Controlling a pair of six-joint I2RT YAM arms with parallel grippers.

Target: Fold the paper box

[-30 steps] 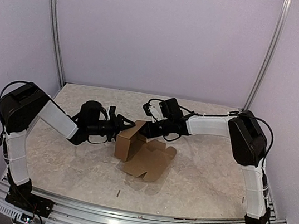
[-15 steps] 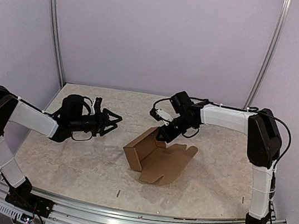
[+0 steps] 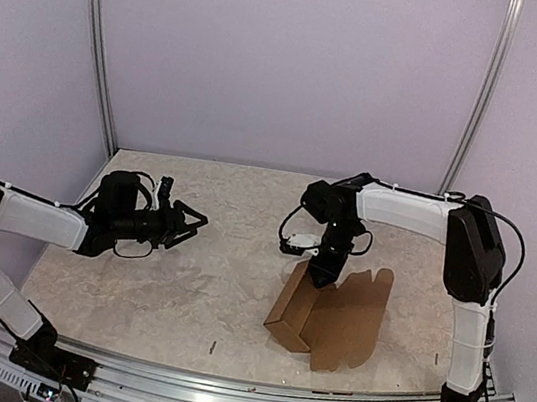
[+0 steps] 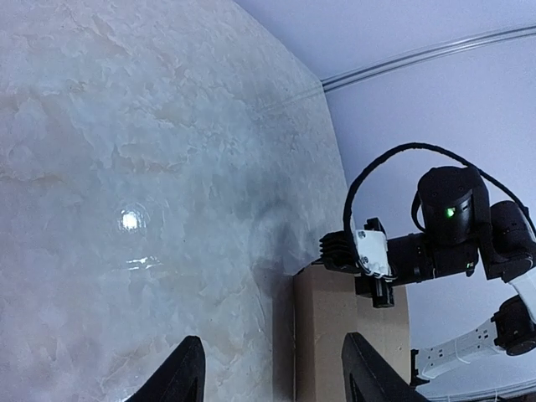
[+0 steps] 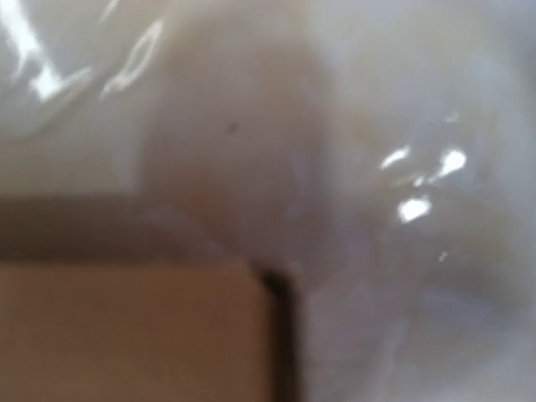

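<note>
Box has slid from table centre to the near-right area, and the left arm has backed off to the left.

- the paper box (image 3: pixel 327 316) sits on the table (image 3: pixel 184 290) at near right. One folded-up section stands at its left, and a wide panel with rounded tabs lies open to its right.
- right tool (image 3: pixel 322 270) points down at the far edge of the raised section, touching or just above it. Can't tell whether it is clamped on the cardboard or letting go. The right wrist view is a blur of a brown edge against the table, with no fingers visible.
- left tool (image 3: pixel 188 219) is released with nothing in it and is well apart from the box. The left wrist view shows its fingers (image 4: pixel 186 373) spread over bare table, with the box further off.

Handling, my read:
- Light, thin cardboard, stiff across panels and hinging only at the creases.
- Likely to skate on this smooth top, so it needs one tool pinning it.
- Flaps probably spring back.
- A hard pinch would dent it.

Where to hold:
- Pinch a straight panel edge close to a crease, not the rounded tabs.
- Hold down the base with the other tool while folding.
</note>
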